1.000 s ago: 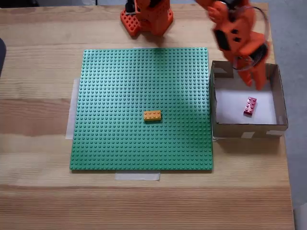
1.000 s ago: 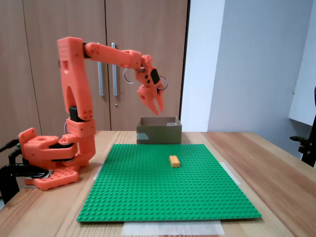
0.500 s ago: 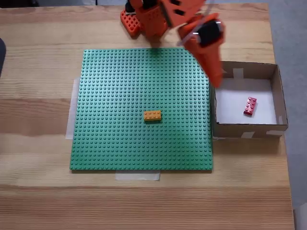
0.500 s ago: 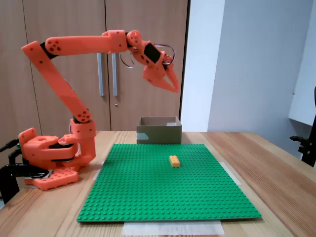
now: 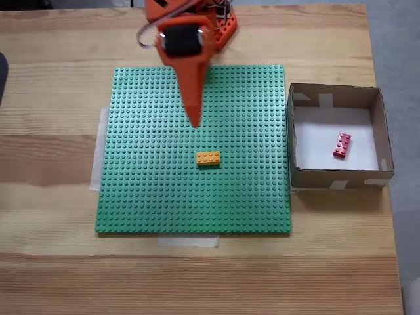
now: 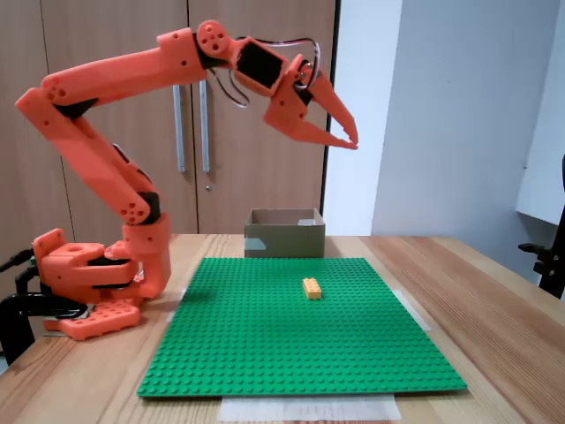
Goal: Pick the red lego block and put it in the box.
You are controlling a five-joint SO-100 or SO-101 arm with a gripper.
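**Red brick lies in the box; the hand hangs empty above the baseplate**

The hand is raised high over the green baseplate, its two fingers drawn together to a point at the tips and pinching nothing. In the top-down fixed view the hand points down the picture toward the yellow-orange brick, its tip short of that brick and well apart from the box. The orange arm reaches up and forward from its base, which sits on the worktop just beyond the far edge of the baseplate.

The yellow-orange brick sits near the middle of the baseplate, untouched. The box stands just beside the baseplate's right edge in the top-down view, touching or nearly so. The red lego block lies flat on the box's white floor, right of centre, slightly tilted, clear of the walls.

Judged from how things lie, the placing step looks done: the block is inside the box and the hand carries nothing. What seems left is only for the arm to settle at rest; that calls for keeping the hand high enough to clear the yellow-orange brick on the baseplate below it.
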